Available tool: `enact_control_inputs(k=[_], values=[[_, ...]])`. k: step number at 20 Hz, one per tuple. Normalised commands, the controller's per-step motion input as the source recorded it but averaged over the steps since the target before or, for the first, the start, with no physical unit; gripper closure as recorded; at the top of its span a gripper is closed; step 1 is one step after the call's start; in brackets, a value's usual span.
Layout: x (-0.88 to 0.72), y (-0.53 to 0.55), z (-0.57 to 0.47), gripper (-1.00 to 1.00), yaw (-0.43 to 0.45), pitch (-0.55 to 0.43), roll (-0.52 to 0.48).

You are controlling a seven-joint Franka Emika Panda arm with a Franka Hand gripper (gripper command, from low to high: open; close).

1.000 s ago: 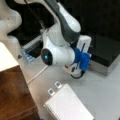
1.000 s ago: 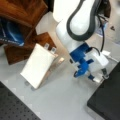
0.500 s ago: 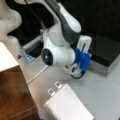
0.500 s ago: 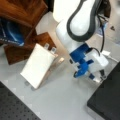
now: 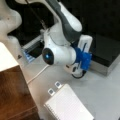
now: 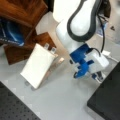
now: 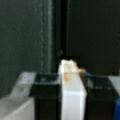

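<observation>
Bench (image 5: 105, 90) surface, pale grey, carries everything in both front views. Over it the white arm (image 5: 62, 22) bends down, its blue-cased wrist (image 5: 83, 58) low above the grey top. A white rectangular piece with two small tabs (image 5: 68, 105) lies flat at about seven o'clock from the wrist in a front view, near it but apart; in a front view (image 6: 38, 63) the same piece sits at nine o'clock from the blue casing, beside a brown wooden block (image 6: 20, 50). The hand (image 7: 72, 82) shows best in the wrist view: two dark fingers (image 7: 46, 92) stand close on either side of a narrow white block (image 7: 71, 87), pinching it between them, the block's top poking out past the fingertips toward twelve o'clock.
</observation>
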Motion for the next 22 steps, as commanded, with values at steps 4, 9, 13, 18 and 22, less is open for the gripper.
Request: enact_control_inputs(k=[4, 9, 13, 18, 22], values=[[0.21, 0.06, -0.06, 1.00, -0.116, -0.081, 0.074], [0.26, 0.09, 0.12, 1.00, -0.073, -0.025, 0.084], [0.29, 0.14, 0.42, 1.00, -0.018, 0.084, 0.065], [0.28, 0.10, 0.62, 1.00, 0.068, 0.104, 0.055], [0.29, 0.02, 0.54, 1.00, 0.133, 0.124, -0.046]])
